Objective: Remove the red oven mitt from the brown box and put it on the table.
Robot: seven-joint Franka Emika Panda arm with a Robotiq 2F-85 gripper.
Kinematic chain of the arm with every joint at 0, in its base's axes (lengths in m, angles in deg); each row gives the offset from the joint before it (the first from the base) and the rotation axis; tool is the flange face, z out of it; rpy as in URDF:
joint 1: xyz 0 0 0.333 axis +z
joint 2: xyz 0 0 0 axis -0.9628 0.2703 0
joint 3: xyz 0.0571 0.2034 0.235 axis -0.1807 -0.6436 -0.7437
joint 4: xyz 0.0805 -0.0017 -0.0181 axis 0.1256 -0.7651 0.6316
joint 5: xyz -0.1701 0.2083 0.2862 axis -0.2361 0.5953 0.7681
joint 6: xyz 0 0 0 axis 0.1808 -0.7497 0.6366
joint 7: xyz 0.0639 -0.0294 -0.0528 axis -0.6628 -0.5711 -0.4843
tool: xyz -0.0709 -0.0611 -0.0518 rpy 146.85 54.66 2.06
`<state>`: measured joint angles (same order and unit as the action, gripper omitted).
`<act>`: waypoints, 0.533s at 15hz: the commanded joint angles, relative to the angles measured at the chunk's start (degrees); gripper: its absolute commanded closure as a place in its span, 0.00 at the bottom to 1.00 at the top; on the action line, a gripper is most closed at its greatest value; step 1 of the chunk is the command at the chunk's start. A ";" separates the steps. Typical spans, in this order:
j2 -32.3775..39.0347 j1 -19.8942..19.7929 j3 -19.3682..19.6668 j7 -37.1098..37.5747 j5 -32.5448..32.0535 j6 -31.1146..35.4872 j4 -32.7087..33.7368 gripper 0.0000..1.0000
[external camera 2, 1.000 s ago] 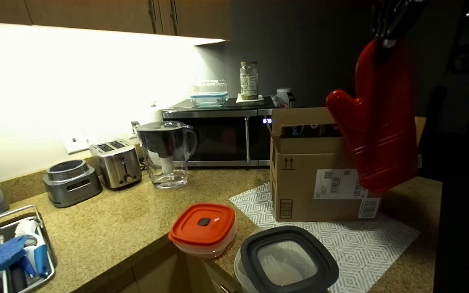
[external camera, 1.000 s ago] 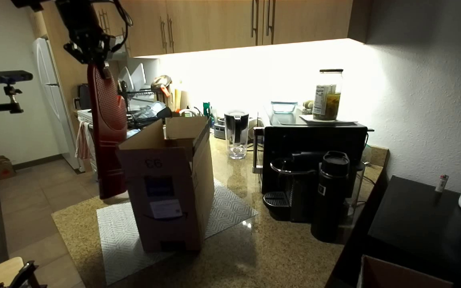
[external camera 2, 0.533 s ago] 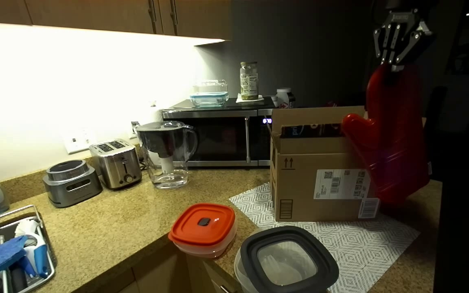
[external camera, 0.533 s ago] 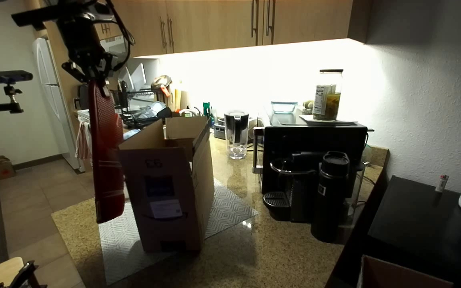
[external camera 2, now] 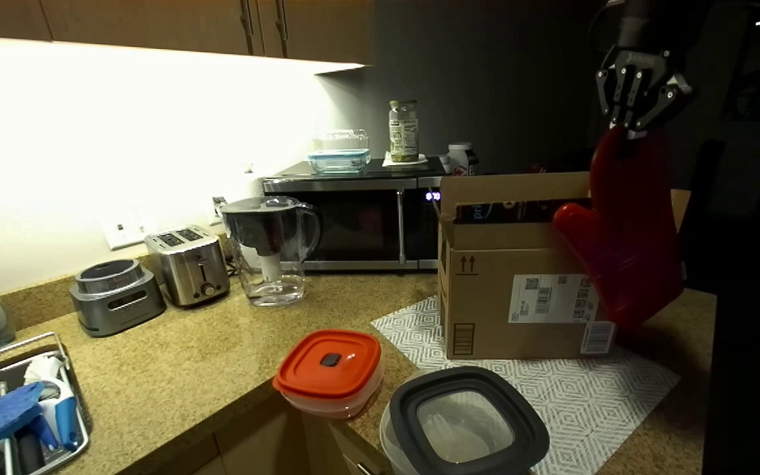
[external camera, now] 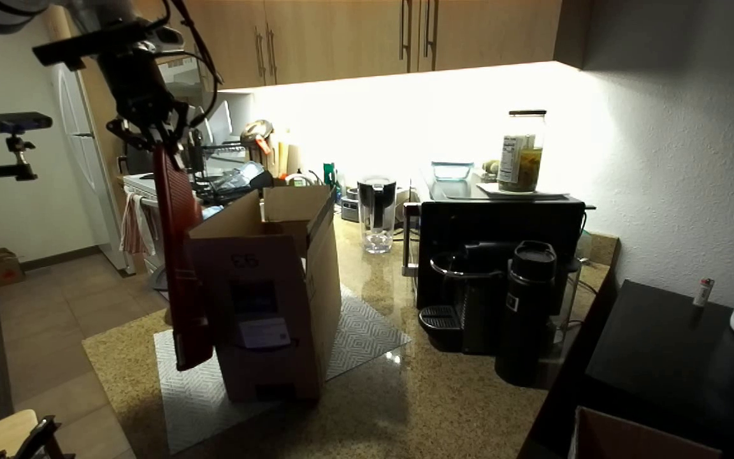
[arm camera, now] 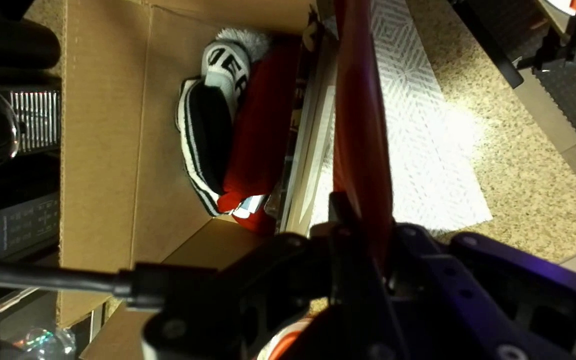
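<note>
1. Changed: over the last second the mitt (external camera 2: 640,218) came down, and in the last half second it edged closer to the box (external camera 2: 485,290). Box hasn't moved.
2. Mitt is fully out, hanging beside the box, outside its wall, cuff down, thumb pointing toward the box. Can't tell if it touches the cardboard.
3. Fingers (external camera: 179,159): pinched together, only mitt fabric between them. Grip is on the rounded end.
4. Meaning: taking-out looks done; I'd call this the lowering step. Not yet laid on the surface (external camera 2: 347,303) beside the box. Whether the cuff touches down: can't tell.
5. Target guess: the mat (external camera 2: 604,415) beside the box. Next move likely calls for a bit more drop plus a shift away from the box, then letting go.
6. Risk: mitt looks floppy, so the cuff should land first and fold. Letting go this close to the box could leave it leaning on the wall, not lying flat. Surface edge lies farther out on that side of the box, so don't overshoot.
7. Wrist view, inside the box: red cloth (arm camera: 263,125) and what looks like a knit hat (arm camera: 218,115). Neither seems to be the target.
</note>
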<state>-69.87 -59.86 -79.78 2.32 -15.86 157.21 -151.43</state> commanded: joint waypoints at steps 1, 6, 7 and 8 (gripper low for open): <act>-1.45 0.91 -0.43 -0.72 -2.28 3.10 -1.86 0.97; 1.47 1.38 -2.70 4.06 -1.04 4.89 -0.03 0.97; 2.17 1.37 -3.24 5.13 -1.01 5.47 0.34 0.97; 3.07 1.29 -3.88 6.46 -1.13 5.89 0.76 0.97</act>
<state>-68.90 -58.73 -82.33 5.34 -16.35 161.13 -151.80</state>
